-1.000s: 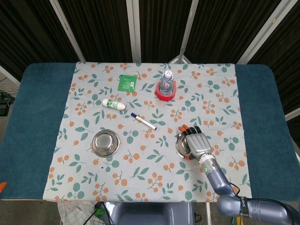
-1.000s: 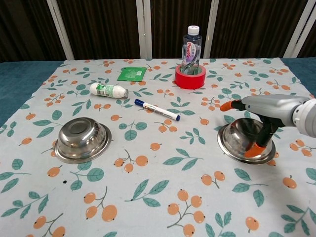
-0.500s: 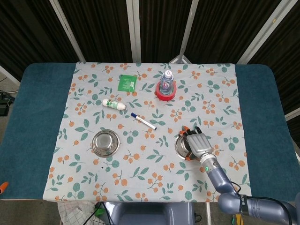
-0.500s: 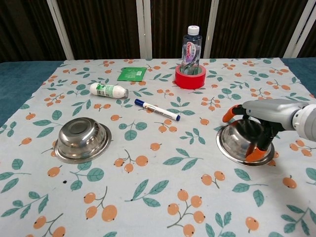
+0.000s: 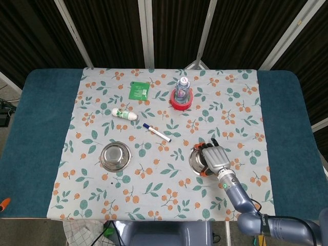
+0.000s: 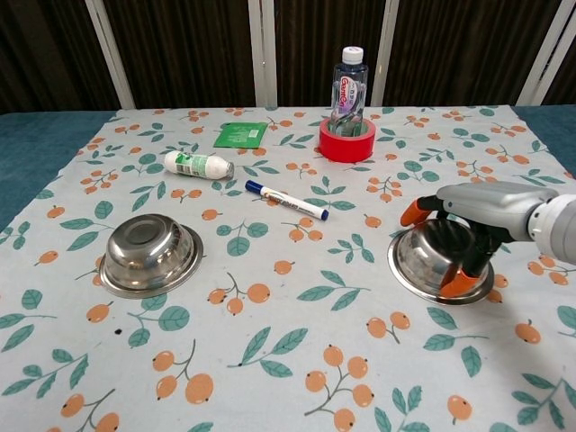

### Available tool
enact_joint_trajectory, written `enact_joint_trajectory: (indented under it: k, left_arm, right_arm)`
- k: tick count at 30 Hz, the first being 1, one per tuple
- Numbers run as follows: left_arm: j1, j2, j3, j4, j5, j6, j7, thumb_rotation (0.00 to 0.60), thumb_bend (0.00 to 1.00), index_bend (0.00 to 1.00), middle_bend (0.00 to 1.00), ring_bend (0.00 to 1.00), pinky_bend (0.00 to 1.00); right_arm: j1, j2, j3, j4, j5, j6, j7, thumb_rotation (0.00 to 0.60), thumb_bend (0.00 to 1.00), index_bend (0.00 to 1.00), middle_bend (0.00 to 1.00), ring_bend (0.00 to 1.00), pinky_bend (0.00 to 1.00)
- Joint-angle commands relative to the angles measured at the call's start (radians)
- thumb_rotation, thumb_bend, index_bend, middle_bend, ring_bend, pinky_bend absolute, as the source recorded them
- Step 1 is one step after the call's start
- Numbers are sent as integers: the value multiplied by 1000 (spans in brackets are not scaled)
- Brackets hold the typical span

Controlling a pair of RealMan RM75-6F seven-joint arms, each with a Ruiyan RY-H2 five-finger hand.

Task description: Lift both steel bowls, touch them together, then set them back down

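The left steel bowl [image 5: 115, 156] [image 6: 148, 254] sits upside down on the floral cloth at the left, with nothing touching it. At the right, the right steel bowl [image 5: 196, 160] [image 6: 421, 263] is upside down too, its rim about level. My right hand [image 5: 216, 158] [image 6: 474, 223] grips that bowl's right rim, dark fingers curled around the outside and an orange-tipped thumb [image 6: 459, 283] at the near rim. Whether the bowl is off the cloth I cannot tell. Of my left hand only an orange fingertip shows, at the left edge of the head view.
A water bottle [image 5: 182, 88] [image 6: 351, 76] stands inside a red tape roll [image 5: 181, 102] [image 6: 347, 141] at the back. A marker [image 5: 157, 132] [image 6: 286, 200], a small white bottle [image 5: 124, 114] [image 6: 198, 165] and a green packet [image 5: 138, 90] [image 6: 240, 135] lie between the bowls and the far edge.
My right hand closed its fingers around the outside of the right bowl and drew it slightly leftward. The left bowl has not moved.
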Motion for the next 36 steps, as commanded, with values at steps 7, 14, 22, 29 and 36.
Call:
enact_joint_trajectory:
  k: [7,14,22,29,36]
  left_arm:
    - [-80,50,17,-126,98,-103,74,600,40,147,1,0,75]
    - [-173,21,-14,-227,144,-202,162,600,50,223,86,4,174]
    - [-346,25,-83,-391,-162,-489,384,600,0,155,0,0,35]
    - [-504,-63,-159,-380,-482,-632,466,600,0,136,0,0,10]
    - [-630,-168,-187,-262,-645,-711,453,600,0,122,0,0,10]
  right_arm:
    - [2,3,-9,-15,-14,24,3,600,23,318,257,400,0]
    - [3,18,-12,-36,-10,36,-2,600,24,343,262,400,0]
    - [-1,55,-9,-63,-8,50,9,600,24,343,261,400,0]
    - [-10,100,-1,-94,-13,68,28,600,24,343,261,400,0]
    - [-22,143,-2,-114,-21,77,47,600,24,344,261,400,0]
